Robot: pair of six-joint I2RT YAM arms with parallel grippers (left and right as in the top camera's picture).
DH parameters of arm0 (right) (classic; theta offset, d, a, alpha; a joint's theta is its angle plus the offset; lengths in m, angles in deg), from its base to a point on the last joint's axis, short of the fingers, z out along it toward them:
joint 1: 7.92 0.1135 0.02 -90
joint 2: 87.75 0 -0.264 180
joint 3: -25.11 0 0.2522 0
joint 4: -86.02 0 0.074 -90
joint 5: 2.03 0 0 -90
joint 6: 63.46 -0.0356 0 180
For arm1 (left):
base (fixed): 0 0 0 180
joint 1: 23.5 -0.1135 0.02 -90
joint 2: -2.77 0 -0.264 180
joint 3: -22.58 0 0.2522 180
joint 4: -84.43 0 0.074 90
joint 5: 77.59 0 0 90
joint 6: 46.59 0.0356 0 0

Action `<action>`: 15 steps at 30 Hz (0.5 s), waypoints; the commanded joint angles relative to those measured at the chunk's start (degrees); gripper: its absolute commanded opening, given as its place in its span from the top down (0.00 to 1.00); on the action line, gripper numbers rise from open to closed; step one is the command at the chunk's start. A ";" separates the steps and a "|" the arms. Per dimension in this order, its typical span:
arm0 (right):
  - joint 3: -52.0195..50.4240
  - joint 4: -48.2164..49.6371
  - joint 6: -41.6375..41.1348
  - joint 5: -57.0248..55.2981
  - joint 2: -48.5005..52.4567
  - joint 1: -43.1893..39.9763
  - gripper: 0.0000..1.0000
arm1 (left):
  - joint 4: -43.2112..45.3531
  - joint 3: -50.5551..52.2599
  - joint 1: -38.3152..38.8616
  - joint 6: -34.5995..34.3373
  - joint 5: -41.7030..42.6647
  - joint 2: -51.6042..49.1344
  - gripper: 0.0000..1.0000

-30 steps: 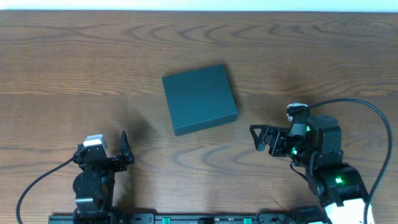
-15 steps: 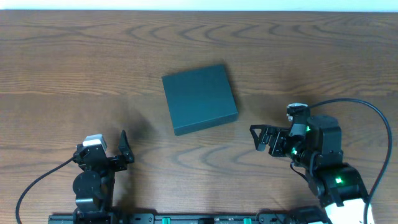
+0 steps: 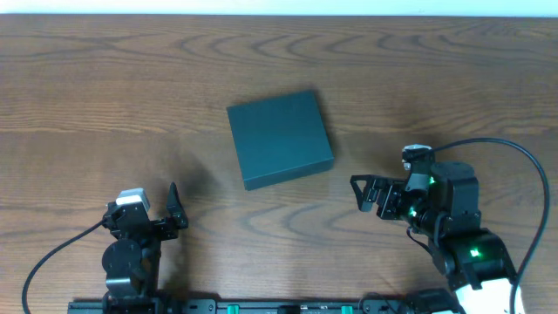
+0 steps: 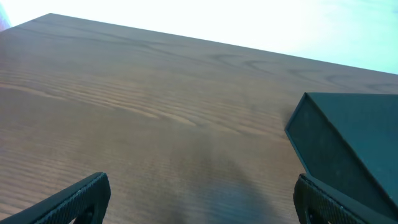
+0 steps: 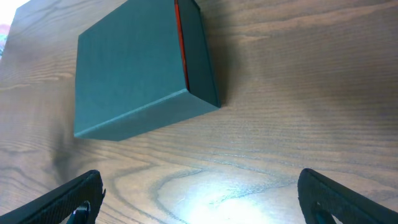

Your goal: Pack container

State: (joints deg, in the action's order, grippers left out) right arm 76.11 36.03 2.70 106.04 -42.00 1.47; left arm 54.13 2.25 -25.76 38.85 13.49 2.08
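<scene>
Closed teal box [image 3: 280,138] flat on table [image 3: 87,105]; red strip along its lid seam. Fingers spread wide and empty on left gripper [image 4: 202,190] and right gripper [image 3: 361,194], both clear of box.

Dark teal container [image 3: 280,138] lies closed, flat and slightly askew at mid-table

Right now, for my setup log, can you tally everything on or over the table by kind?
container: 1, closed
grippers: 2, the left gripper and the right gripper, both open and empty
Total: 3
</scene>
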 commanded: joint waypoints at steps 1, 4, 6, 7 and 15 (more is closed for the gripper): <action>0.52 -0.07 0.55 0.20 -0.09 -0.35 0.01 | -0.15 1.49 -0.39 -0.59 -0.17 0.46 0.05; 0.52 -0.07 0.55 0.17 -0.09 -0.35 0.01 | -0.17 1.49 -0.39 -0.59 -0.17 0.46 0.05; 0.52 -0.07 0.55 0.17 -0.09 -0.35 0.01 | -0.15 1.49 -0.39 -0.59 -0.17 0.46 0.05; 0.52 -0.22 0.79 0.02 -0.09 -0.35 0.01 | -0.17 1.49 -0.39 -0.57 -0.17 0.46 0.05; -6.51 0.00 21.35 -16.98 -13.60 0.76 0.01 | -0.15 1.49 -0.39 -0.57 -0.17 0.46 0.05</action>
State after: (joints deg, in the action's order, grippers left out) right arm 73.33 36.03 17.00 95.96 -49.97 1.62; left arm 54.20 2.27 -25.76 38.85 13.49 2.11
